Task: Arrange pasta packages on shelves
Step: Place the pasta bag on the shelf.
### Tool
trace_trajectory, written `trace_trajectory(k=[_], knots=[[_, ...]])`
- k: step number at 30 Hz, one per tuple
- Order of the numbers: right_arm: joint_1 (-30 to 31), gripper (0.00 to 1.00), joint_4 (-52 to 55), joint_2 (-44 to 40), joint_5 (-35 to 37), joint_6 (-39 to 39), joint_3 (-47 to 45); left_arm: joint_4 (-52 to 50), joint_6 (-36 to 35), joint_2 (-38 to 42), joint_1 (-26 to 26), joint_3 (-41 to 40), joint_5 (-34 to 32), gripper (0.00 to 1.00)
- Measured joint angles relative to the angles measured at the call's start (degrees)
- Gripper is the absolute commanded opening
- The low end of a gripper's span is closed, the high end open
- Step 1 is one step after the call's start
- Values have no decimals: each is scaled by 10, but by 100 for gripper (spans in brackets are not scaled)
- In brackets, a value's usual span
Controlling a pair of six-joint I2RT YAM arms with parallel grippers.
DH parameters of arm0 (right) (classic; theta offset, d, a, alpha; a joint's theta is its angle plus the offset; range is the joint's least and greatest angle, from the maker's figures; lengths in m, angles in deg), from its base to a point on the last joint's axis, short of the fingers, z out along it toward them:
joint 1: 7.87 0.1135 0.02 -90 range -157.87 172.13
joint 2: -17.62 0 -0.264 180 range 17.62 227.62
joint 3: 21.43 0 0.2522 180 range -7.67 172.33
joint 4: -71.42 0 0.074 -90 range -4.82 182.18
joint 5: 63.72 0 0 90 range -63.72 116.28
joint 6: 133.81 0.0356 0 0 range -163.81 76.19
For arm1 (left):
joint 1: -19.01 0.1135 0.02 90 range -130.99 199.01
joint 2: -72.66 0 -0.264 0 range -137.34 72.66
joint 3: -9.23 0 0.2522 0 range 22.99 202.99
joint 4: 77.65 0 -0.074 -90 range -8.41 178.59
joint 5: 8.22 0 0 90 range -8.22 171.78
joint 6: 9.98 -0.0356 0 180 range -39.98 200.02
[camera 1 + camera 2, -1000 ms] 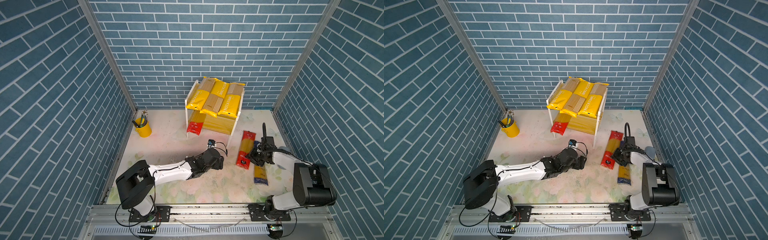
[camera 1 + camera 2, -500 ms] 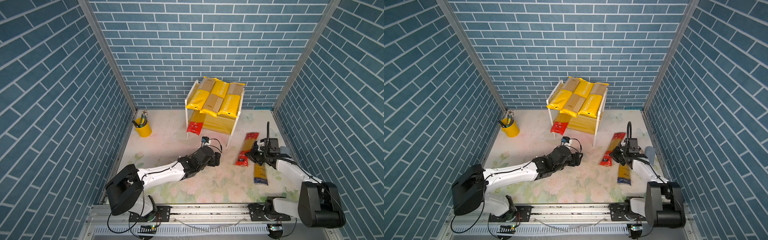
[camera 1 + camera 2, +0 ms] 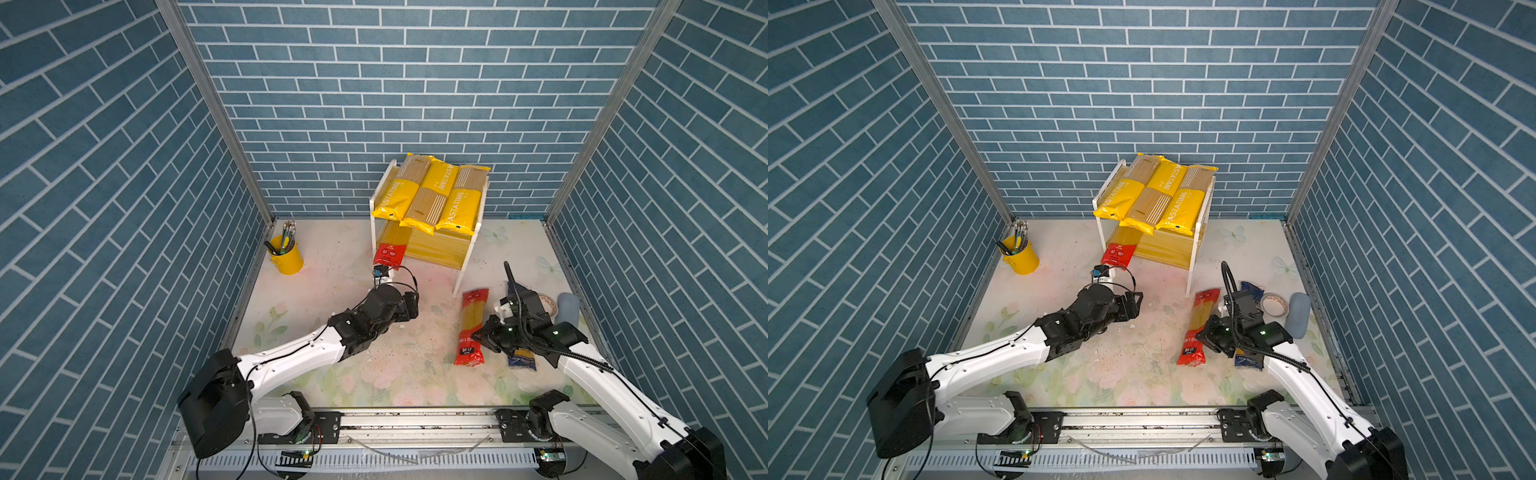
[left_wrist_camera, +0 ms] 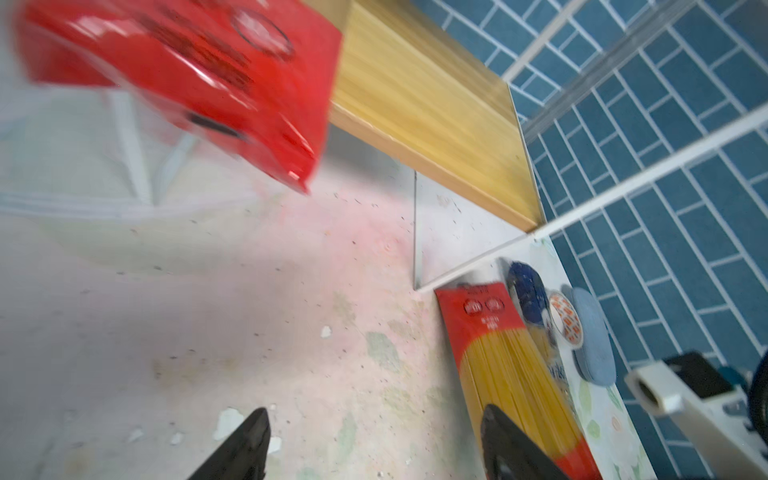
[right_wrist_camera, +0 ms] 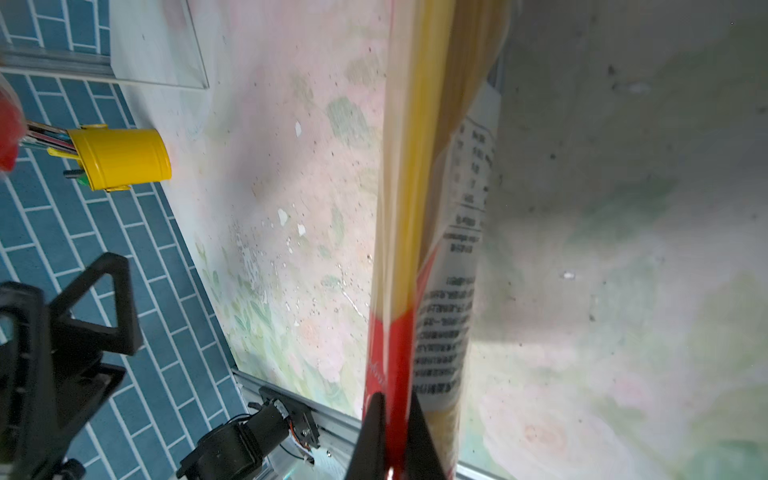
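Observation:
The shelves (image 3: pixel 467 253) stand at the back, with three yellow PASTATIME pasta packages (image 3: pixel 430 195) on the top board. A red-ended package (image 3: pixel 390 251) lies at the left of the lower board (image 4: pixel 436 116). My right gripper (image 3: pixel 482 332) is shut on the long edge of a second red-ended package (image 3: pixel 471 324), near its front red end, lifted off the table in front of the rack's right leg; its fingers pinch the film (image 5: pixel 392 419). A blue-ended package (image 3: pixel 1250 289) lies beside it, mostly under my right arm. My left gripper (image 3: pixel 411 305) is open and holds nothing (image 4: pixel 374 432).
A yellow pencil cup (image 3: pixel 286 257) stands by the left wall. A tape roll (image 3: pixel 546 303) and a grey-blue oval pad (image 3: pixel 568 307) lie near the right wall behind my right arm. The rack's white right leg (image 3: pixel 459 282) stands just behind the held package.
My right gripper has shut on the red-ended package and drawn it toward the table's front. My left gripper has drifted slightly left and toward the rack, staying open.

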Motion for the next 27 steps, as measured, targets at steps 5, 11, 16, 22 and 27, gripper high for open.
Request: trace_trajectory(k=[5,11,16,22,27], knots=[[79,0,-7,24,0,46,30,-40,-5,59,43,-8,-17,82],[183,0,-46,127,4,66,114,-90,-21,129,85,-11,-30,82],[221,0,-82,176,4,62,158,-130,-35,181,112,-18,-45,82],[228,0,-135,179,19,41,183,-163,-46,221,121,-18,-52,83],[228,0,-168,178,24,21,191,-190,-50,244,123,-18,-55,84]])
